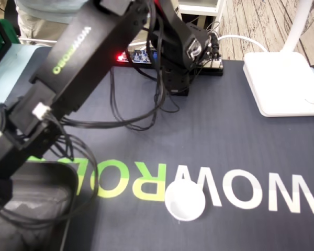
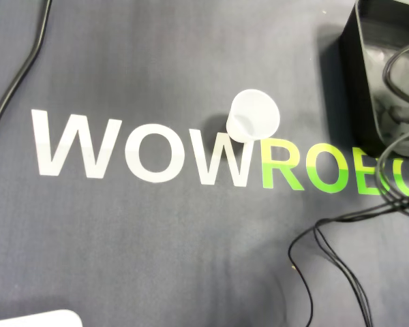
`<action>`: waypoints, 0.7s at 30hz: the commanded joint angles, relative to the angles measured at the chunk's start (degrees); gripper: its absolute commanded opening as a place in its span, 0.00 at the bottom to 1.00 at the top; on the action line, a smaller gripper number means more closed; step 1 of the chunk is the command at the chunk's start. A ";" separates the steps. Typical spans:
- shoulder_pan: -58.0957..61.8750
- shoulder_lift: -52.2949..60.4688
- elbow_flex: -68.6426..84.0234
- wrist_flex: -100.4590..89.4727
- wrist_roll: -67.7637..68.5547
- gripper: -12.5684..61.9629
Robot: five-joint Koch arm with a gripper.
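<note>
Standing well apart from arm (image 1: pixel 78 57) over bin (image 2: pixel 358 75), white cup (image 1: pixel 184 201); pincer unseen, state untellable.

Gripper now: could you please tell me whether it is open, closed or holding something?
Gripper: cannot be told; its jaws are out of view, beyond the arm over the bin.

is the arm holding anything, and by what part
Cannot be told: the jaws are out of sight by the black bin. The white cup stands free.
</note>
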 commanded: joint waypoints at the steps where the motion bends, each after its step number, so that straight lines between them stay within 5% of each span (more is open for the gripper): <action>1: 0.70 1.14 -3.69 -4.04 5.10 0.21; 21: 1.67 1.05 1.67 -7.47 23.03 0.21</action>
